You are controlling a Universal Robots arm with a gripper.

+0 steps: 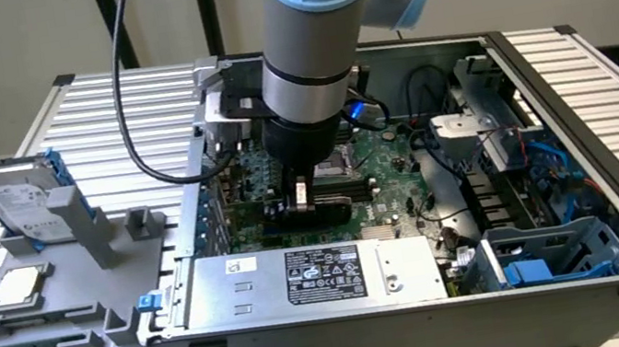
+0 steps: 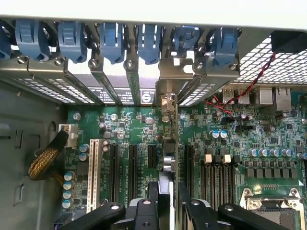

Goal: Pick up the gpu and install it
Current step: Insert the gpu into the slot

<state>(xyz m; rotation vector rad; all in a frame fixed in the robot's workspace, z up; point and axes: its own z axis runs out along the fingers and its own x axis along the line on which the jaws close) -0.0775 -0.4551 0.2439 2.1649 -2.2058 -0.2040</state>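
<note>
Exterior view, left to right: a hard drive [image 1: 26, 204] is standing in a grey fixture [image 1: 61, 297] with a CPU chip [image 1: 19, 288] lying flat below it; the open computer case [image 1: 561, 189] is sitting to the exterior view's right of them.
Arm: reaching down into the case over the motherboard [image 1: 390, 170].
Gripper [image 1: 304, 200]: its fingers [image 2: 144, 211] are clamping the gpu [image 2: 169, 158] edge-on between them.
Gpu position: the card is standing upright over the expansion slots [image 2: 132, 165], its silver bracket [image 2: 166, 91] lying against the rear slot openings beneath the blue retainer clips [image 2: 148, 40].
Seating: judged partly lowered; whether the edge connector is already entering a slot cannot be told.
Risk: a slight sideways offset or tilt is likely to jam the connector on the slot lip.
Risk: the bracket could be catching on the rear frame [image 2: 57, 72], bending the card under downward force.
</note>
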